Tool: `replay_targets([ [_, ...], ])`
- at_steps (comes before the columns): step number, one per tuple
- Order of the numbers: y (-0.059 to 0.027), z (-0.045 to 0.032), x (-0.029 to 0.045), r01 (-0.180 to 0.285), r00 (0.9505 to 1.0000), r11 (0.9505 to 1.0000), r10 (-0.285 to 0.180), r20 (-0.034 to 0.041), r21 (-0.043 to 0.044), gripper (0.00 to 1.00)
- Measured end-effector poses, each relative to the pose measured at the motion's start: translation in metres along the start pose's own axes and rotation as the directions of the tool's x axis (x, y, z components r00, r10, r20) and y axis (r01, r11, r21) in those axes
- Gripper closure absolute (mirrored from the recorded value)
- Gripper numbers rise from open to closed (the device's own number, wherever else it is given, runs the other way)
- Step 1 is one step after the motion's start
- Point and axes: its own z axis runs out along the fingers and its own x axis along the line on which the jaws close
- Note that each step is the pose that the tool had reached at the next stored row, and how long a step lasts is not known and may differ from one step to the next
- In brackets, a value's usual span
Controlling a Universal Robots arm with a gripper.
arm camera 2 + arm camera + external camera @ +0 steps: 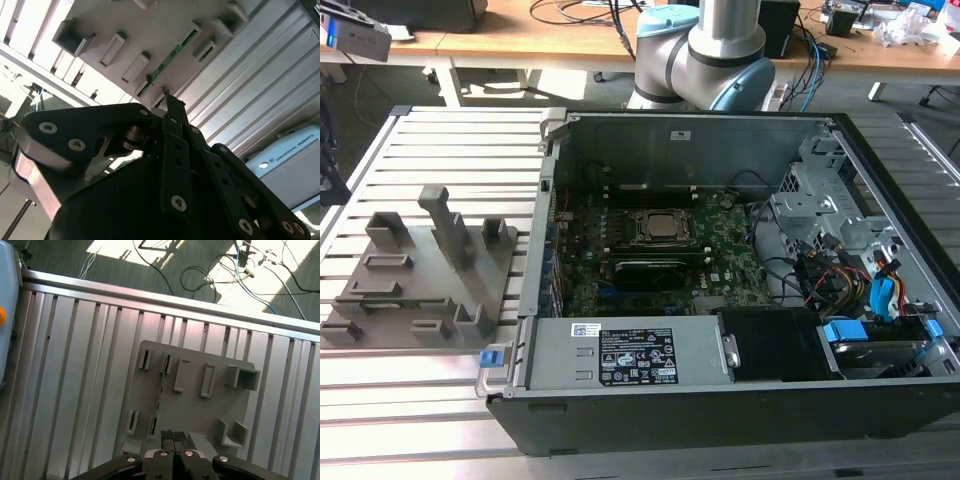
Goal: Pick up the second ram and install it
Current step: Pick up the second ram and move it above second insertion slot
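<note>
Pincer [174, 436] closed on nothing, above tray [200, 410] edge. Ram [170, 55] stands on edge in tray slot, near pincer.

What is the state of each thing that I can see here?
ram: on edge in a tray slot, not yet picked up
claw: shut, holding nothing
tray: flat on the slatted table
case: open, side panel off
</note>
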Motion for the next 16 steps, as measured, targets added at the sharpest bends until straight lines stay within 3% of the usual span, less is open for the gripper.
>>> replay_targets([
  [5,0.0,0.0006,0.0,-0.108,0.9941,0.9941,0.108,0.0031,-0.001,0.89],
  [7,0.0,0.001,0.0,-0.167,0.986,0.986,0.167,0.0048,-0.0017,0.89],
  [8,0.0,0.0013,0.0,-0.2,0.9797,0.9797,0.2,0.0057,-0.0021,0.89],
  [9,-0.0001,0.0013,0.0,-0.213,0.977,0.977,0.213,0.006,-0.0023,0.89],
  [14,-0.0001,0.0013,0.0,-0.214,0.9767,0.9767,0.214,0.0061,-0.0023,0.89],
  [16,-0.0001,0.0013,0.0,-0.215,0.9767,0.9767,0.215,0.0061,-0.0023,0.76],
])
